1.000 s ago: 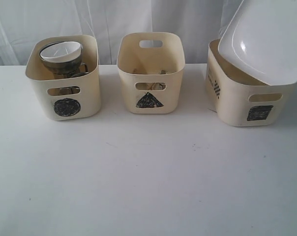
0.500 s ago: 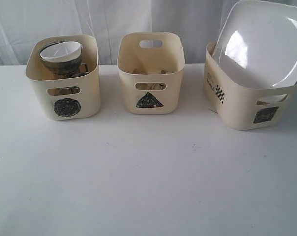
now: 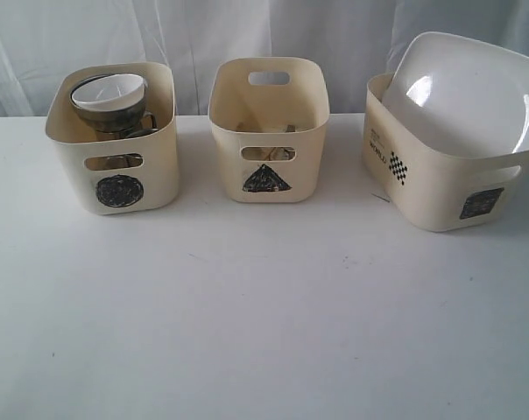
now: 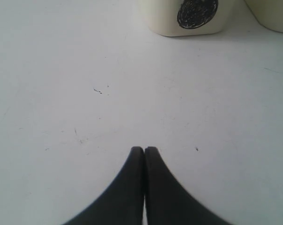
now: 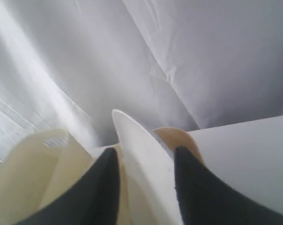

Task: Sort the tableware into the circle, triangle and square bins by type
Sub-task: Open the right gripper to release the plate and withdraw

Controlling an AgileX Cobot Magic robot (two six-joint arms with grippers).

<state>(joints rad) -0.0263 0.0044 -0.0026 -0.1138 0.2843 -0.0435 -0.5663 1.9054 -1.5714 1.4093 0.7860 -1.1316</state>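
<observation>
The large white squarish plate (image 3: pixel 466 96) leans tilted inside the square bin (image 3: pixel 431 197) at the right, its upper edge well above the rim. In the right wrist view my right gripper (image 5: pixel 146 150) straddles the plate's edge (image 5: pixel 132 131), one dark finger on each side, with the bin's cream wall (image 5: pixel 29 168) beside it. The circle bin (image 3: pixel 72 153) holds a white bowl (image 3: pixel 111 90) stacked on steel mugs (image 3: pixel 120 122). The triangle bin (image 3: pixel 229 122) shows only bits of cutlery (image 3: pixel 269 153) through its handle slot. My left gripper (image 4: pixel 144 149) is shut and empty above the bare table.
White curtains hang behind the bins. The white table (image 3: pixel 264 306) stretches in front of all three tubs. The left wrist view shows the circle bin's foot (image 4: pixel 160 18) and a corner of the neighbouring tub (image 4: pixel 272 14).
The plate has come down from above the square bin into it and now leans inside. The square bin has shifted and turned slightly. The other bins have not moved.
</observation>
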